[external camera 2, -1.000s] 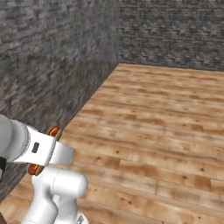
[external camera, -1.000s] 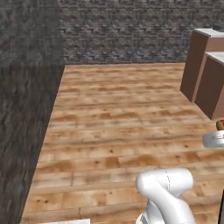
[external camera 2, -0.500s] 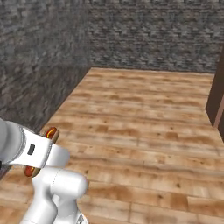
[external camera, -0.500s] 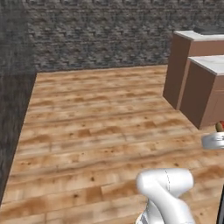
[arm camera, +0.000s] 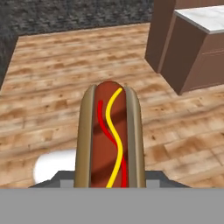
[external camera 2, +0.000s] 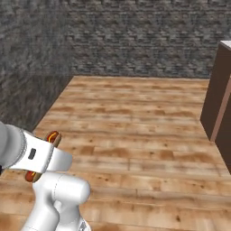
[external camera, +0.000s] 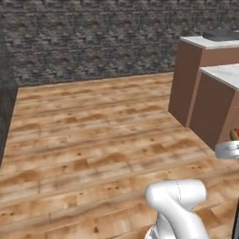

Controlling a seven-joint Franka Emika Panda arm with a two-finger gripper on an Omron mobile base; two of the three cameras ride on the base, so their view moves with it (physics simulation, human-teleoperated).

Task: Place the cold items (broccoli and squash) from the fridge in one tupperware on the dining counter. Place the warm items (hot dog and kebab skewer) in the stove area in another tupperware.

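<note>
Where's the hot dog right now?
In the gripper, carried over the wood floor: the hot dog sits centre of the hand view, its ends showing at lower left of the right base view, brown counters ahead to the right.

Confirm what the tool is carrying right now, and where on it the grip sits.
The tool carries the hot dog, gripped around its middle, with both ends of the bun sticking out over the wooden floor.

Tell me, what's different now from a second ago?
The whole view has swung: the base is turning, so the brown cabinets with marble tops have slid further into sight and the dark wall has slipped away to the left. Nothing was picked up or dropped. The gripper still holds the hot dog.
</note>
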